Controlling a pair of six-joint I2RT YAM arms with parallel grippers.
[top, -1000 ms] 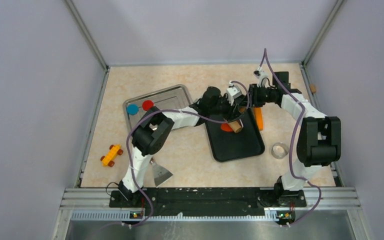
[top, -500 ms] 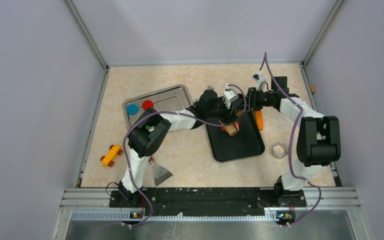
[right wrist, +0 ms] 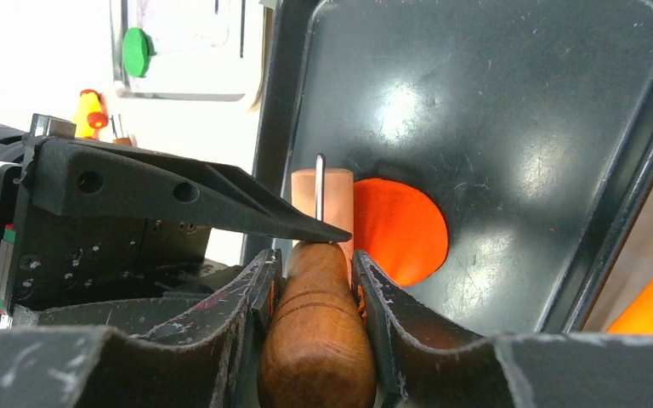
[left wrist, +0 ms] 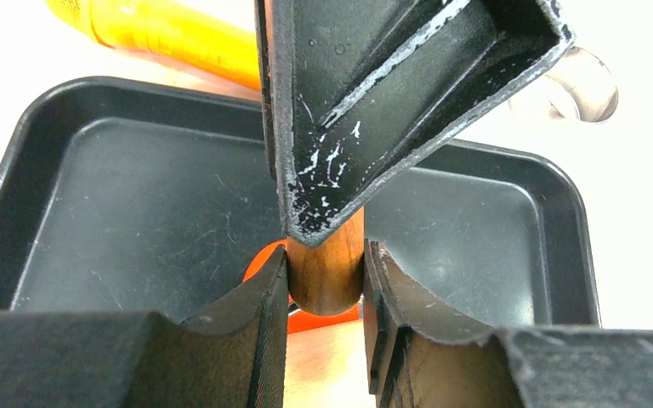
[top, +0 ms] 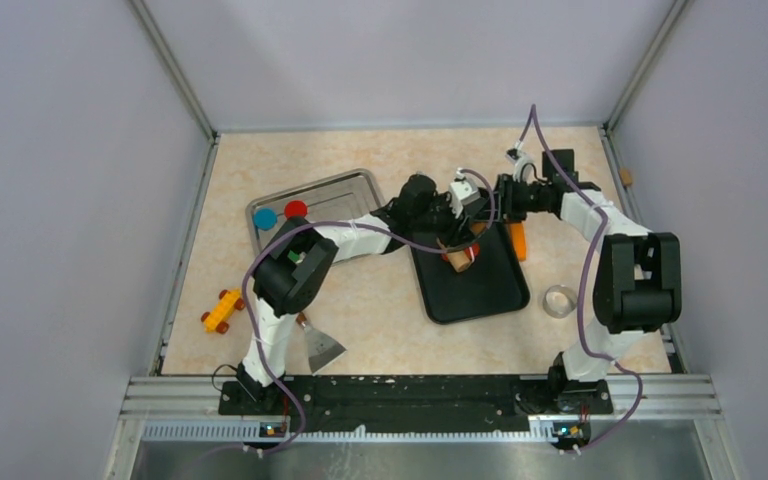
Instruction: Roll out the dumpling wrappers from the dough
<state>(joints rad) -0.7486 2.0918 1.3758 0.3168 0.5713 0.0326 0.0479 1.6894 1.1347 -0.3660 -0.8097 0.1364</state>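
Observation:
A wooden rolling pin (top: 457, 258) lies across the orange-red dough (top: 473, 252) in the black tray (top: 475, 290). My left gripper (left wrist: 325, 263) is shut on one handle (left wrist: 327, 276), and the dough (left wrist: 259, 257) shows just beyond it. My right gripper (right wrist: 315, 272) is shut on the other handle (right wrist: 317, 331); the roller (right wrist: 323, 200) sits at the left edge of the flattened dough (right wrist: 400, 229). From above, the left gripper (top: 447, 232) and right gripper (top: 485, 205) meet over the tray's far end. Blue (top: 264, 219) and red (top: 295, 209) dumpling wrappers lie in the silver tray (top: 335, 190), and a green one (right wrist: 137, 51) shows in the right wrist view.
An orange carrot toy (top: 517, 240) lies right of the black tray. A metal ring (top: 560, 301) sits further right and nearer. A yellow toy car (top: 223, 309) and a metal scraper (top: 320, 347) lie near the left arm's base.
Both grippers have carried the rolling pin leftward across the dough. The dough, earlier showing left of the pin, now shows on its right.

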